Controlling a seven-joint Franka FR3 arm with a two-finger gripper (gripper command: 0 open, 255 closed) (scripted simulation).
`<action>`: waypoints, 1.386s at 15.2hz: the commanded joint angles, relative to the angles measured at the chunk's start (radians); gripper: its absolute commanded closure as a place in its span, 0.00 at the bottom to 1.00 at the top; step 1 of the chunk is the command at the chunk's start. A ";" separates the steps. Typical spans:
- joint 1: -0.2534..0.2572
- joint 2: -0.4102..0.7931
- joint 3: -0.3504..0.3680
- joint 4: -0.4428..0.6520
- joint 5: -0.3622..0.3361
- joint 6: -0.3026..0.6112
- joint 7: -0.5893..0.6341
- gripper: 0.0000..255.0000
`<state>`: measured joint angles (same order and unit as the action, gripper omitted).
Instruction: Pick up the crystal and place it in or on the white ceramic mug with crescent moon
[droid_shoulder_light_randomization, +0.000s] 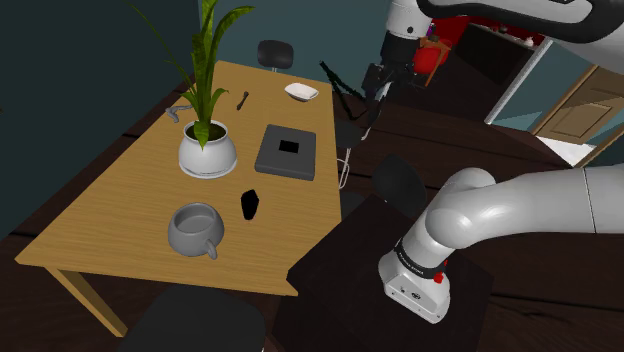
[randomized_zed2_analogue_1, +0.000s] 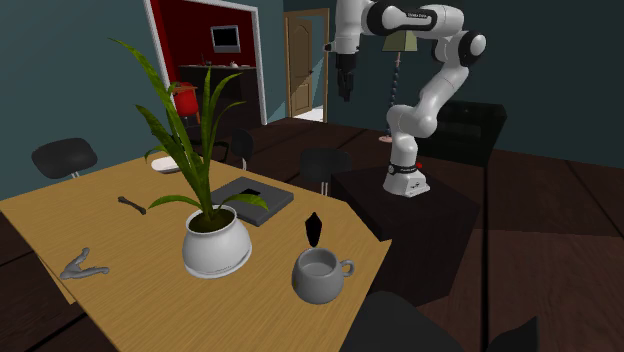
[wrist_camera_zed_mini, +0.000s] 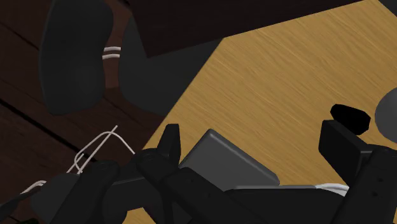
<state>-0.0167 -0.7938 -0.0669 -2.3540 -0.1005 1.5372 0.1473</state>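
The open, empty gripper (randomized_zed2_analogue_1: 345, 95) could topple the slim upright crystal (randomized_zed2_analogue_1: 315, 228) beside the mug (randomized_zed2_analogue_1: 315, 287) if it descends off-centre.

The wooden worktop (droid_shoulder_light_randomization: 120, 215) carries one grey mug (droid_shoulder_light_randomization: 195, 230), one black pointed crystal (droid_shoulder_light_randomization: 249, 204), one white-potted green plant (droid_shoulder_light_randomization: 208, 150), one dark grey flat slab (droid_shoulder_light_randomization: 287, 152), one white shallow dish (droid_shoulder_light_randomization: 301, 92), one small dark stick (droid_shoulder_light_randomization: 242, 100) and one grey forked piece (droid_shoulder_light_randomization: 180, 110).

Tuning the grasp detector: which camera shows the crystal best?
Second exterior view: the black crystal stands upright on the table beside the grey mug, its pointed outline clear. The shoulder view shows it from above, foreshortened. The wrist view shows a dark blob on the table.
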 joint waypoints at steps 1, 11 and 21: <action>0.000 0.000 0.000 0.000 0.000 0.000 0.000 0.00; 0.034 0.250 0.151 -0.047 0.062 0.221 0.218 0.00; 0.054 0.610 0.273 0.045 0.051 0.405 0.439 0.00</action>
<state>0.0355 -0.2242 0.1958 -2.3235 -0.0454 1.9265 0.5622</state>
